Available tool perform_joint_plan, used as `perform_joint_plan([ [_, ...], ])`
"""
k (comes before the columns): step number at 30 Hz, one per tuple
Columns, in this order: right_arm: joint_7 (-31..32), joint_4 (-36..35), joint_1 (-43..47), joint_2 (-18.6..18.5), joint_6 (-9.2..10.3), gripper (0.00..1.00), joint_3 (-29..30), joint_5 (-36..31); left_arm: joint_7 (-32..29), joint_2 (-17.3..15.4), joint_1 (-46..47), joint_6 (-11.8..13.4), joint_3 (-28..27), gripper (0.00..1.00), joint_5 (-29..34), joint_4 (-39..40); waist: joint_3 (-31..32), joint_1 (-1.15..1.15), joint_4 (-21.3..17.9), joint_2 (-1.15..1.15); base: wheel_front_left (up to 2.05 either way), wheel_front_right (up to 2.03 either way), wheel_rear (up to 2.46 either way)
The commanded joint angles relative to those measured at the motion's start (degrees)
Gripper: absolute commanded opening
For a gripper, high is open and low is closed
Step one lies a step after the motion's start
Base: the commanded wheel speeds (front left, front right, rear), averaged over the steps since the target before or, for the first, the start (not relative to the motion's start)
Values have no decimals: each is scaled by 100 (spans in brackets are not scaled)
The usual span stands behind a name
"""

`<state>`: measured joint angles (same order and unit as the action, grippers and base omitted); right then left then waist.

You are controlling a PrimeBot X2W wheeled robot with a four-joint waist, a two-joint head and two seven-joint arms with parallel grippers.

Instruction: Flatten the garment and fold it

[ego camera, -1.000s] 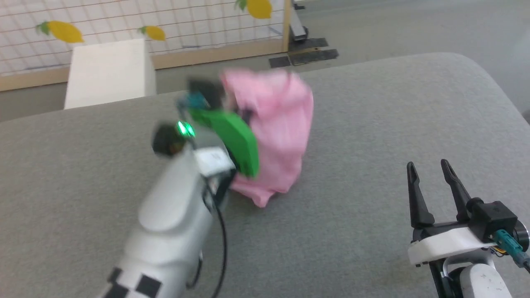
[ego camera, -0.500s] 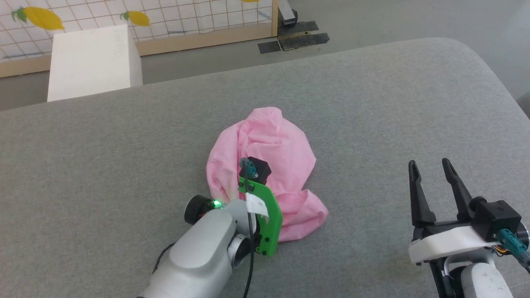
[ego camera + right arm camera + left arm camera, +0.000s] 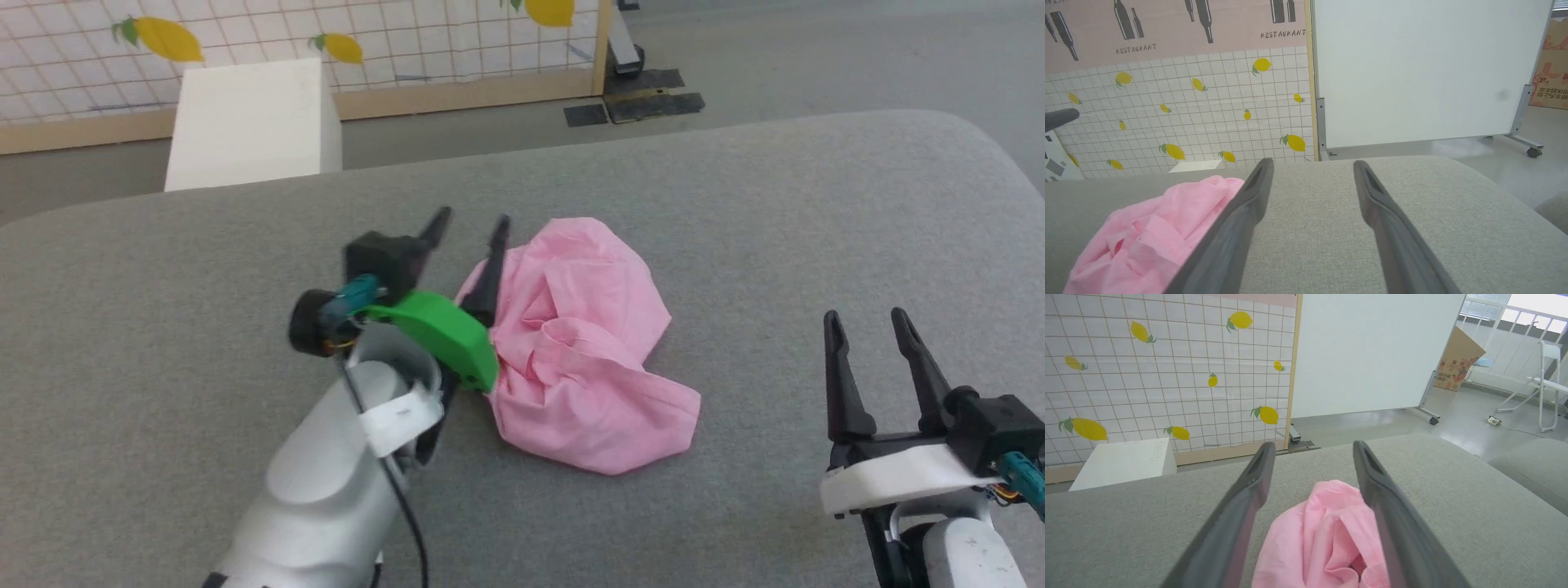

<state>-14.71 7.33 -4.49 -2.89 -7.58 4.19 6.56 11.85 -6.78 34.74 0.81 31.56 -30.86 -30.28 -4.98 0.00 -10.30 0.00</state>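
"Head view: left gripper [image 3: 473, 219] status?"
"Jaws now spread wide, empty. The garment [image 3: 580, 343] is released and lies crumpled on the grey surface [image 3: 775, 204] beside it. Right gripper [image 3: 864, 315] likewise spread, empty. Flattening is outstanding."

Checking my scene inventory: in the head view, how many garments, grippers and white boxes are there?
Pink garment: 1
Grippers: 2 (left gripper, right gripper)
White box: 1
Total: 4
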Motion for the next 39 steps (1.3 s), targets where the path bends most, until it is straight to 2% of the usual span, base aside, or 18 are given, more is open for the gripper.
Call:
perform_joint_plan([
  [1,-29,-46,71,2,9,100,22,-51,153,-113,-201,34,-150,100,-71,129,129,0,174,0,0,0,0],
  [5,-29,-96,120,2,9,100,27,-109,303,-370,-669,29,-573,100,-42,618,205,0,324,0,0,0,0],
  [9,-29,-122,165,2,9,100,15,-151,312,-490,-1286,155,-1164,100,252,1277,250,0,441,0,0,0,0],
  [15,-29,-90,243,2,9,100,-80,-184,314,-335,-2206,94,-1987,100,660,1840,336,0,554,0,0,0,0],
  [22,34,-91,343,2,9,100,-172,-315,314,-28,-2927,-255,-2613,100,1060,2107,400,0,653,0,0,0,0],
  [28,97,-114,398,2,9,100,-229,-364,314,183,-3187,-464,-2874,100,1349,2202,402,0,708,0,0,0,0],
  [39,117,-140,395,2,9,100,-256,-363,315,350,-3241,-634,-3006,100,1534,2164,331,0,751,0,0,0,0],
])
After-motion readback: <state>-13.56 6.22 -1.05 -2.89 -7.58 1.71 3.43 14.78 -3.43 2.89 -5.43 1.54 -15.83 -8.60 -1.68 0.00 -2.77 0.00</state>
